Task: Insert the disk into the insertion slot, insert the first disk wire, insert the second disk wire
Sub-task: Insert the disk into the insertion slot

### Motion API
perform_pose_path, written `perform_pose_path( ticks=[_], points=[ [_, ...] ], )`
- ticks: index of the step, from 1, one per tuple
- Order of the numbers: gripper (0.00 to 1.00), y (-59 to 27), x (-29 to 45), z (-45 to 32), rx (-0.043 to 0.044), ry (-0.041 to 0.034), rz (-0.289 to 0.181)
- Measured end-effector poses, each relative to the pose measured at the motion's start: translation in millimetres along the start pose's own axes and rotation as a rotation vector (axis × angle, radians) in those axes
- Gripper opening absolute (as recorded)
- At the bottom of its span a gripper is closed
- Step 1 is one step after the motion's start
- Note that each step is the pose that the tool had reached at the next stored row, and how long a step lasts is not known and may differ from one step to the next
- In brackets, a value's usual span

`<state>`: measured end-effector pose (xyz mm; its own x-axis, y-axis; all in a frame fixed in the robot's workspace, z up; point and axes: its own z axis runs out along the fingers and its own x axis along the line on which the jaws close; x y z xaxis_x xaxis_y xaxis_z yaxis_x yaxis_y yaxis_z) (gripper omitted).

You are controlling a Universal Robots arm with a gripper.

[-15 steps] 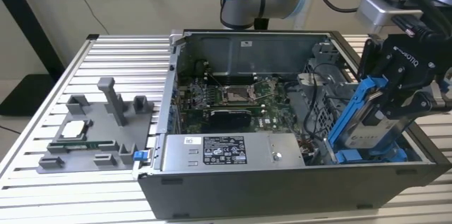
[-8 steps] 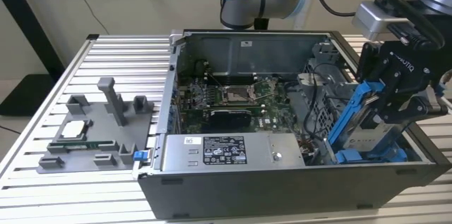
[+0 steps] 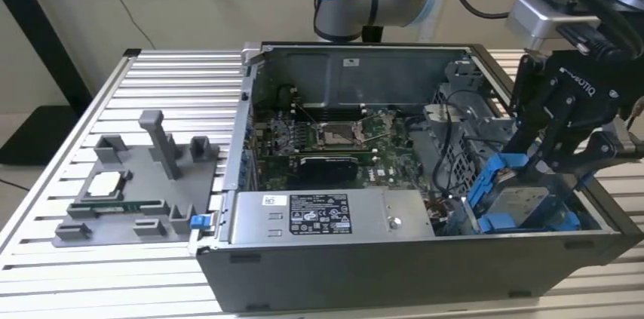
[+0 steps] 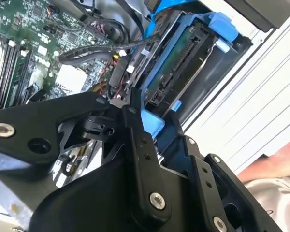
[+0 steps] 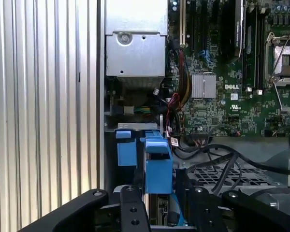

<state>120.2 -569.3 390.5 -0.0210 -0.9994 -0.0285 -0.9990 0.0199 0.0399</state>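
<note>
My tool [image 3: 548,176] is clenched on the disk [image 3: 521,202], and I count one of each. In both wrist views its two fingers [image 5: 130,205] stand on either side of the disk's blue carrier frame [image 5: 157,162], pressed against it. In the second wrist view the tool [image 4: 153,121] pinches a blue tab of that frame, and the disk's connector edge [image 4: 176,63] runs away beyond the fingertips.

The disk hangs tilted in my grip, at the mouth of the single insertion slot [image 3: 468,183], which lies just beside the tool inside the open computer case [image 3: 352,55]. I cannot tell how deep the disk sits.

Close beside the tool runs a loose bundle of black cables [image 5: 222,159]; I cannot count them. Beyond them lies one motherboard [image 5: 217,104] with one CPU socket [image 5: 285,53]. One grey power-supply box [image 3: 332,215] is further off.

The case stands on the slatted counter [image 3: 151,70]. One grey fixture [image 3: 141,183] rests there too, well apart from the tool on the case's far side. A person's hand [image 4: 275,166] shows past the case wall, near the tool.
</note>
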Motion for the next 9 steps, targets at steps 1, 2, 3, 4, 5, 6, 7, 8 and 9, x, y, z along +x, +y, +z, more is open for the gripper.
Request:
perform_pose_path(
  ticks=[1,2,3,4,5,6,7,8,9],
  points=[
    [0.0,0.1,-0.1,-3.0,0.0,-0.0002,0.0],
    [0.0,0.2,-0.1,-6.0,0.0,0.0001,0.0],
    [0.0,0.3,-0.2,-8.1,0.0,0.0001,0.0],
    [0.0,0.3,-0.2,-8.4,0.0,0.0,0.0],
    [0.0,0.3,-0.2,-8.4,0.0,-0.0002,0.0],
    [0.0,0.3,-0.2,-8.4,0.0,-0.0003,0.0],
    [0.0,0.3,-0.2,-8.5,0.0,-0.0003,0.0],
    [0.0,0.4,-0.2,-9.2,0.0,0.0,0.0],
    [1.0,0.4,-0.3,-10.9,0.0,0.0004,0.0]
  ],
)
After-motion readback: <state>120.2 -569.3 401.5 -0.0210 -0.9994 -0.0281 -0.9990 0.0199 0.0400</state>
